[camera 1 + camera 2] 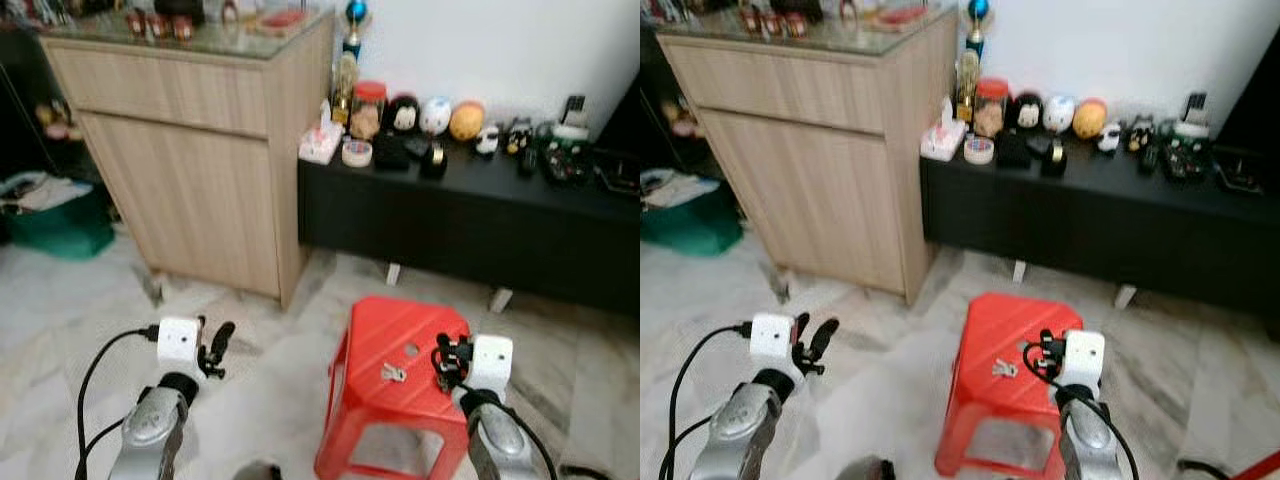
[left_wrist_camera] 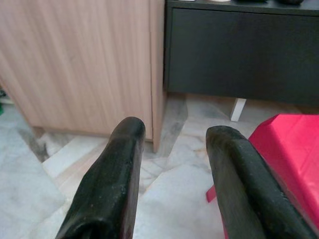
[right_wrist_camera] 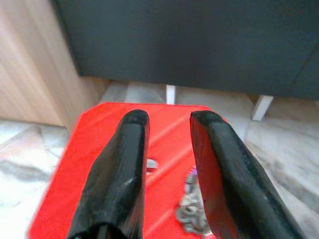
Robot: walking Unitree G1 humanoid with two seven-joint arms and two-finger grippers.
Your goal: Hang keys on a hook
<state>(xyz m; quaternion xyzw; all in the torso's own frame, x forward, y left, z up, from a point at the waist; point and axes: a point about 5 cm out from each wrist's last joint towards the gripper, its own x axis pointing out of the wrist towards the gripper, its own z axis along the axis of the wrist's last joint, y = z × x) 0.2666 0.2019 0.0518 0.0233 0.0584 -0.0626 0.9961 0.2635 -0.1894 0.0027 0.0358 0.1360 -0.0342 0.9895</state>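
Item one: small silver bunch of keys (image 1: pixel 393 373), lying on the seat of the red plastic stool (image 1: pixel 375 395). I see my right gripper (image 1: pixel 441 362) hovering over that seat, the keys just to its left and slightly below its parted, empty black fingers (image 3: pixel 122 169).

Item two: my left gripper (image 1: pixel 214 348), fingers apart, empty, over marble floor (image 1: pixel 60 310), facing the light wooden cabinet (image 1: pixel 190 150); the stool stands to its right.
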